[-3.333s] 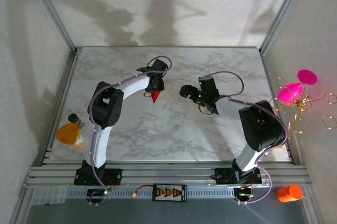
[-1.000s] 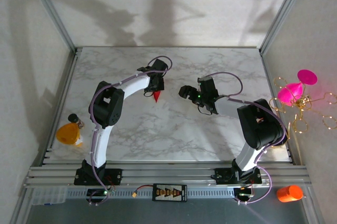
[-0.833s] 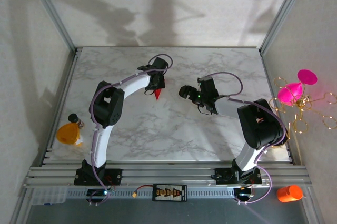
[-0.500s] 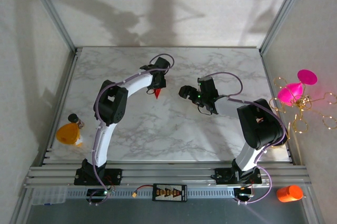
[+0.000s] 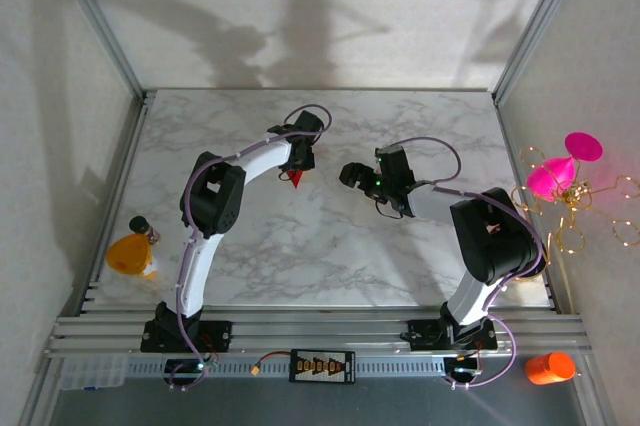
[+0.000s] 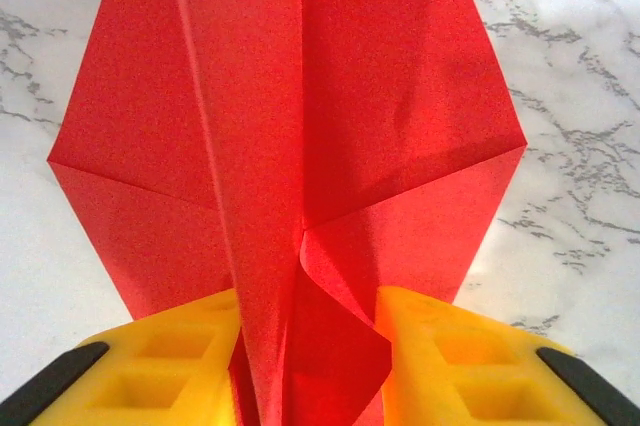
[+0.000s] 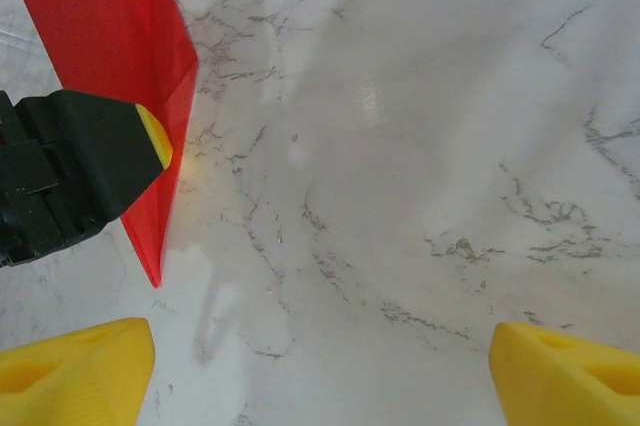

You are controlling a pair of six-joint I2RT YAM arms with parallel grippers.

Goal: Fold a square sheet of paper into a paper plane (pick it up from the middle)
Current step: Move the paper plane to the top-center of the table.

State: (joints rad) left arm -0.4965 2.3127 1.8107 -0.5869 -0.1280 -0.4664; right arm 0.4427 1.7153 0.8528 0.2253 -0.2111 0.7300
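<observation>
The red paper plane (image 5: 296,178), a pointed dart, lies at the table's middle-left with its tip toward the near side. From the left wrist it fills the view as a folded red sheet (image 6: 300,126) with a raised centre ridge. My left gripper (image 5: 298,160) sits over its rear end. Its yellow fingers (image 6: 450,346) stand apart, and the ridge and a loose curled flap lie in the gap between them (image 6: 305,316). My right gripper (image 5: 352,174) hovers open to the right of the plane. The right wrist view shows the plane (image 7: 100,26) and the left gripper's black body (image 7: 70,171) at its upper left.
The marble table (image 5: 330,246) has metal posts at its back corners. A magenta cone ornament with gold wire (image 5: 560,174) sits past the right edge. An orange bottle (image 5: 550,367) lies at the near right. An orange object (image 5: 130,254) rests just inside the left edge.
My left gripper's jaws have parted from shut, loosening on the plane's ridge, and the left arm has shifted slightly. The right arm has not moved.
</observation>
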